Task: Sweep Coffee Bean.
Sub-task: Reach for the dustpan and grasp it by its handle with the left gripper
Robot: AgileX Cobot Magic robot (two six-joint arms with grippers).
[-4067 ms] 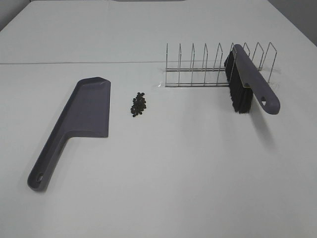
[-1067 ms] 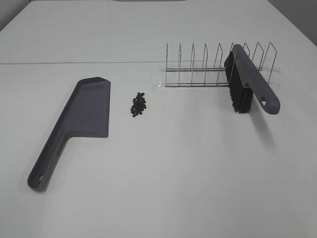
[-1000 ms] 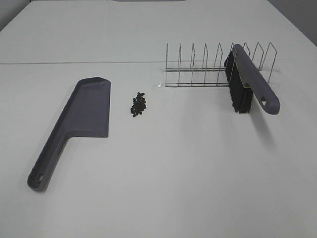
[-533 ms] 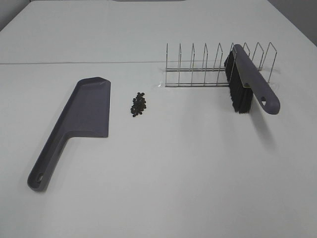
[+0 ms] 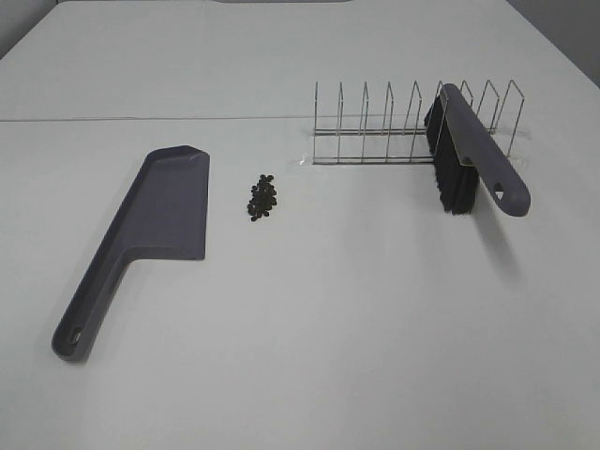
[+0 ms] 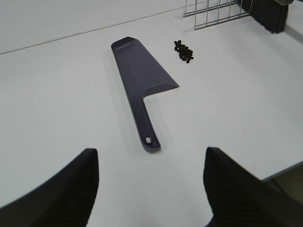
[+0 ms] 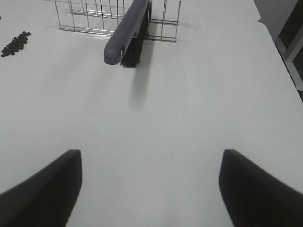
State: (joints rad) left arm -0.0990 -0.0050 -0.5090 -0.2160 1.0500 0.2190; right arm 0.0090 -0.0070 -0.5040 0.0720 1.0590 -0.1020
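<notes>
A small heap of dark coffee beans [image 5: 262, 196] lies on the white table, just right of the purple-grey dustpan [image 5: 150, 225]; the heap also shows in the left wrist view [image 6: 183, 50] and the right wrist view [image 7: 15, 43]. The dustpan [image 6: 140, 78] lies flat with its handle toward the front. A purple-grey brush [image 5: 473, 161] with black bristles leans in a wire rack [image 5: 394, 127]; the brush shows in the right wrist view [image 7: 128, 33]. My left gripper [image 6: 150, 189] is open, well short of the dustpan handle. My right gripper [image 7: 150, 182] is open, short of the brush. Neither gripper shows in the exterior view.
The wire rack [image 7: 94, 16] stands at the back right of the table. The table's front edge [image 6: 284, 168] shows in the left wrist view. A seam runs across the table behind the dustpan.
</notes>
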